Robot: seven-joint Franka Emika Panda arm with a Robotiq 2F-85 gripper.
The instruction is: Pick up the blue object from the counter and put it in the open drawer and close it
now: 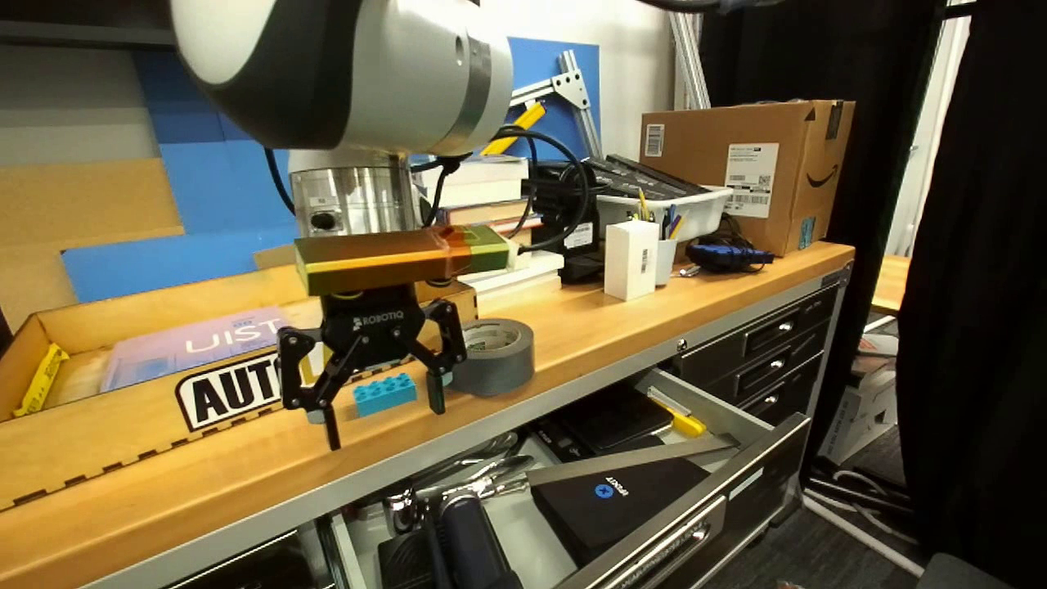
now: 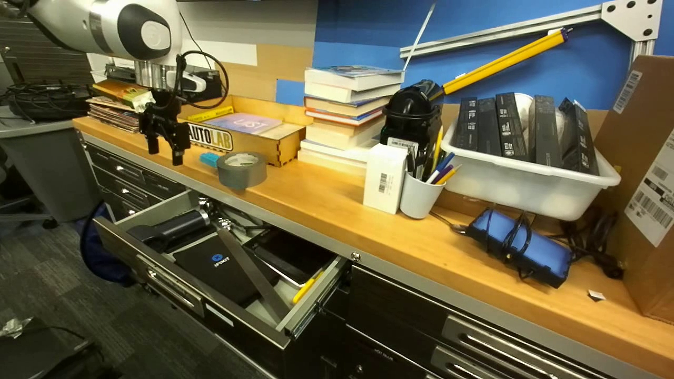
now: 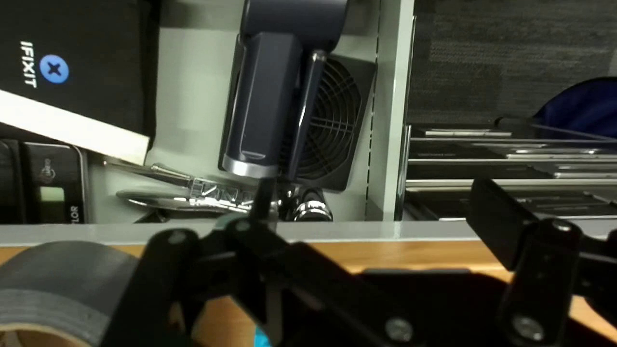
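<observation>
I take the grey tape roll as my mark. The blue block lies on the counter near the roll, with a narrow gap between them; the drawer stands open, lower than the roll and in front of it. My gripper hangs with its fingers wide apart, nothing between them.

I judge this to be lining up the pick. In the wrist view only a sliver of blue peeks out by the finger on the roll's side, so I read myself as off centre: I should shift toward the roll and back from the drawer. Then straight down, slowly, slipping that finger into the gap without landing on the roll. Closing low on the block's ends, short of the counter, should hold it.
</observation>
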